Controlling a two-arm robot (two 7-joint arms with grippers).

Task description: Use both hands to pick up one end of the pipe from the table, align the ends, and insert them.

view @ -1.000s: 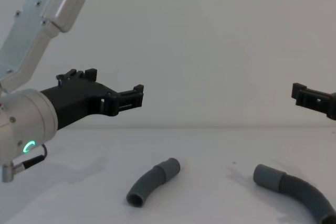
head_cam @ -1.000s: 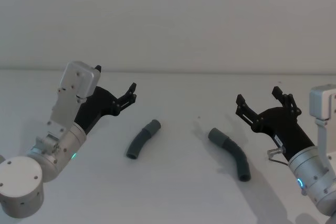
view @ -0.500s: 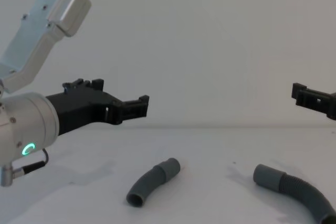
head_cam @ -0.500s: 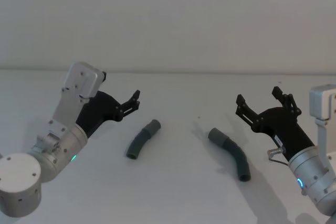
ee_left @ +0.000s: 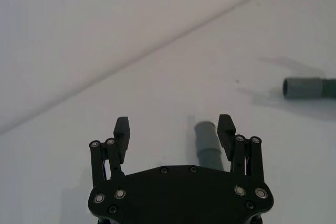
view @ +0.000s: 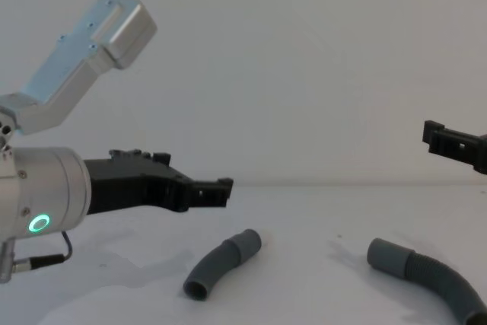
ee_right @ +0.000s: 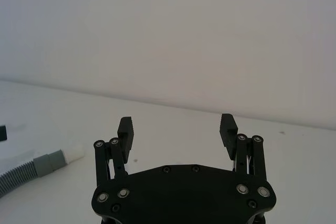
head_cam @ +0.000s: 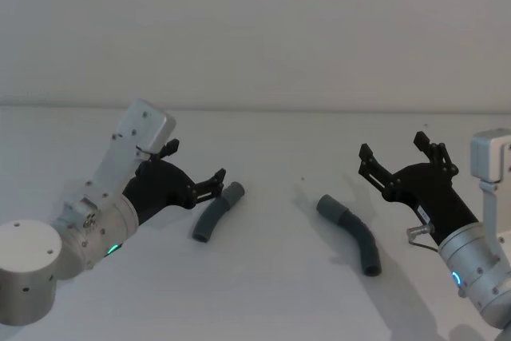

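Left wrist view: left hand spread, empty

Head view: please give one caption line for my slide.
Open left tool hovers beside the short hose piece; open right tool hovers right of the longer piece.

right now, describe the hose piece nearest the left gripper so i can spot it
On the white table, look at the robot's left half, just past the open left gripper. The hose piece there is short and gently curved; the other hose, nearer the right gripper, is longer.
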